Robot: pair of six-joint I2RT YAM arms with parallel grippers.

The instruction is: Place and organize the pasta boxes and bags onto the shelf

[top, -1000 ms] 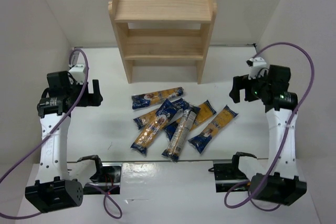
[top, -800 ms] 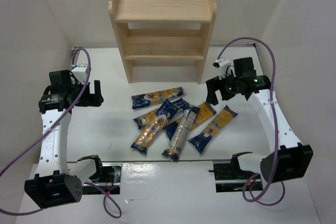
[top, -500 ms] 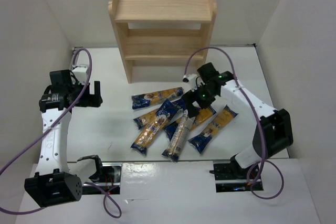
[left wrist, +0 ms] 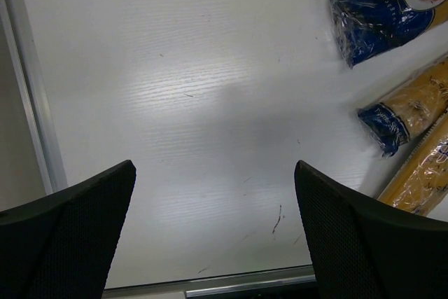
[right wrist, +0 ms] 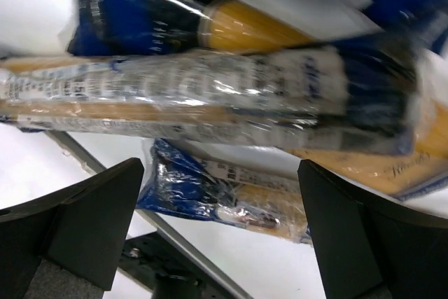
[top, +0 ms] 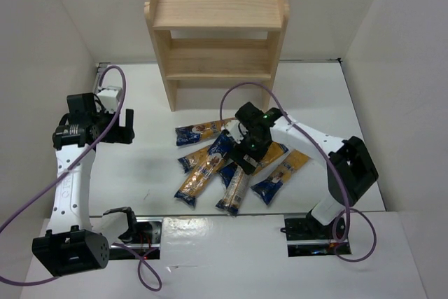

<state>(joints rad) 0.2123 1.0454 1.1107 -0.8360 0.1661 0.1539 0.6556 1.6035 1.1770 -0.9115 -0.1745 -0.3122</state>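
Jaws released on both: left gripper parked left; right gripper hovers over paler pack. Likely the pick-up step; next, descend and clamp.

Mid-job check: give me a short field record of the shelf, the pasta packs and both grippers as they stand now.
shelf: wooden, at the far side of the table; no pack on the tiers that show
pasta packs: most in a loose overlapping pile on the table in front of the shelf
paler pack: mid-pile, far end under the right gripper
left gripper: open, empty, over bare table left of the pile
right gripper: open, empty, low over the pile
task state: nothing shelved yet
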